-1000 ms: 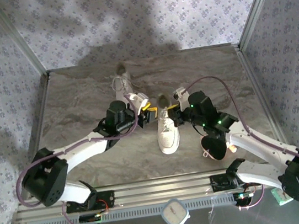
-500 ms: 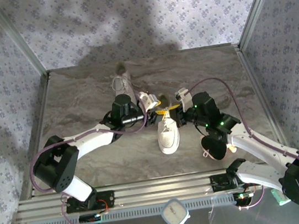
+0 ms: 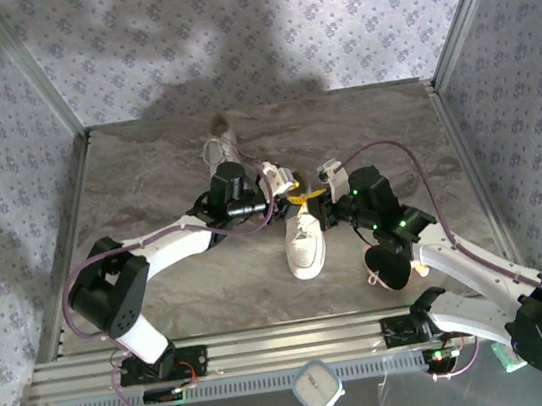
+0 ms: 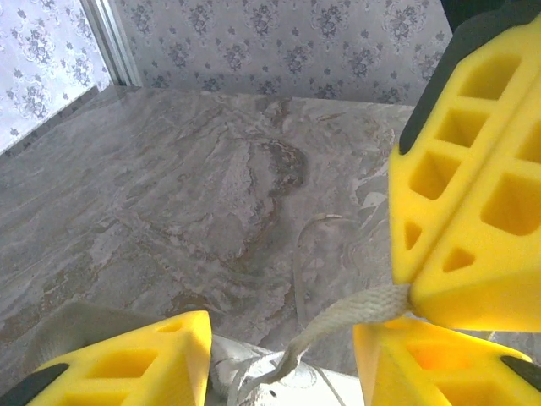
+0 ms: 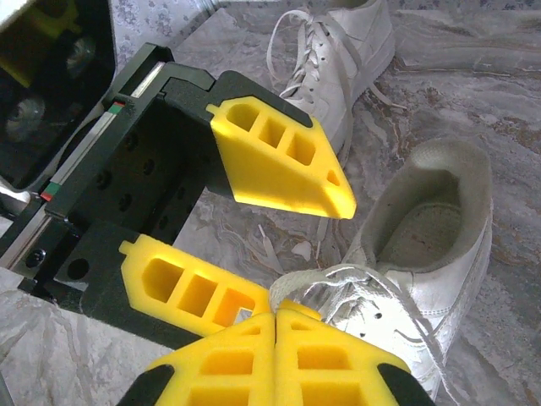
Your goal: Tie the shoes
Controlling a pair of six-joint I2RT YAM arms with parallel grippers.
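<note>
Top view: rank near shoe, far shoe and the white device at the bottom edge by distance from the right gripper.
From the right gripper:
1. near shoe, just below it in frame, its lace pinched
2. far shoe, up-left by the left arm
3. white device, bottom centre

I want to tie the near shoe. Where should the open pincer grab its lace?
Probably on the stretched span of the flat lace, between the shoe and the shut right pincer. Close the left pincer across it from the left; it hangs between the open jaws.
</note>
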